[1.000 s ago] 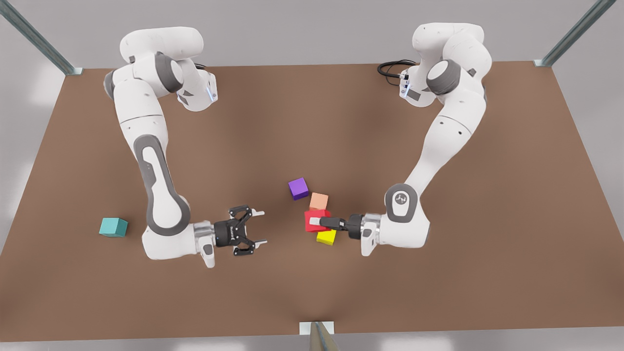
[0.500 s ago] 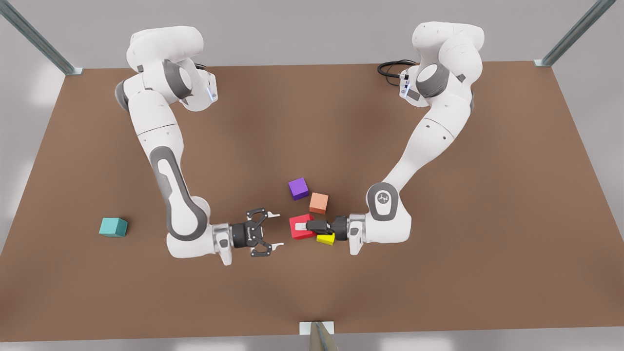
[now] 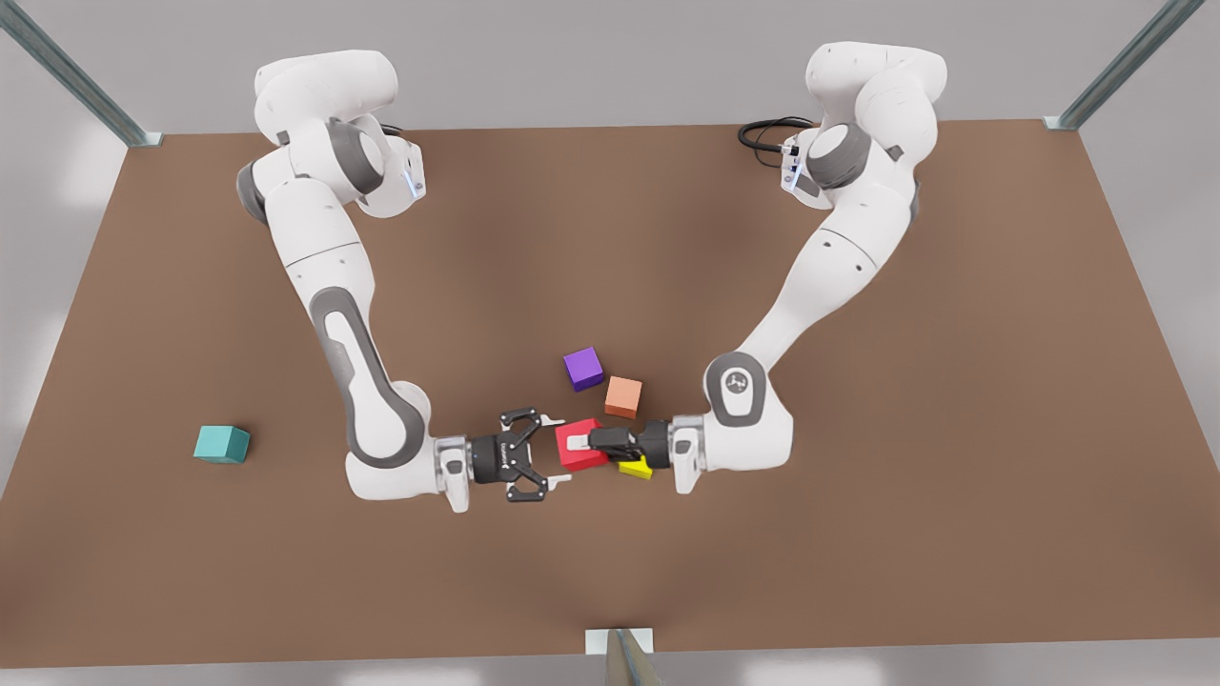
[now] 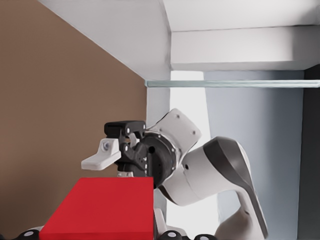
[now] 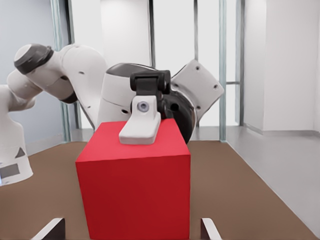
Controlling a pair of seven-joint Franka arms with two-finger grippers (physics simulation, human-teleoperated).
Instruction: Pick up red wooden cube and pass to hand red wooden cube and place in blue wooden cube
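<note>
The left gripper (image 3: 579,442), on the arm reaching in from the front view's right, is clamping the red wooden cube (image 3: 577,460) near the middle of the brown table (image 3: 858,534). One pale finger is lying flat across the cube's top face. In the right wrist view that finger (image 5: 141,125) is pressing on the red wooden cube (image 5: 135,195) from the far side.

The right gripper (image 3: 560,451), on the arm coming in from the front view's left, is facing it at the same height. Its jaws are standing wide, with the two tips just reaching either side of the cube's near edge. In the right wrist view its own pale fingertips (image 5: 209,231) are flanking the cube, apart from its sides. The left wrist view is showing the red wooden cube (image 4: 100,210) close up, with one of the right gripper's fingers (image 4: 102,158) spread open just beyond it.

The blue wooden cube (image 3: 222,444), teal in colour, is sitting on the table well apart, toward the front view's left. A purple cube (image 3: 582,369) and a salmon-orange cube (image 3: 623,396) are resting just behind the handover point. A yellow cube (image 3: 637,467) is lying partly hidden beneath the left gripper.
</note>
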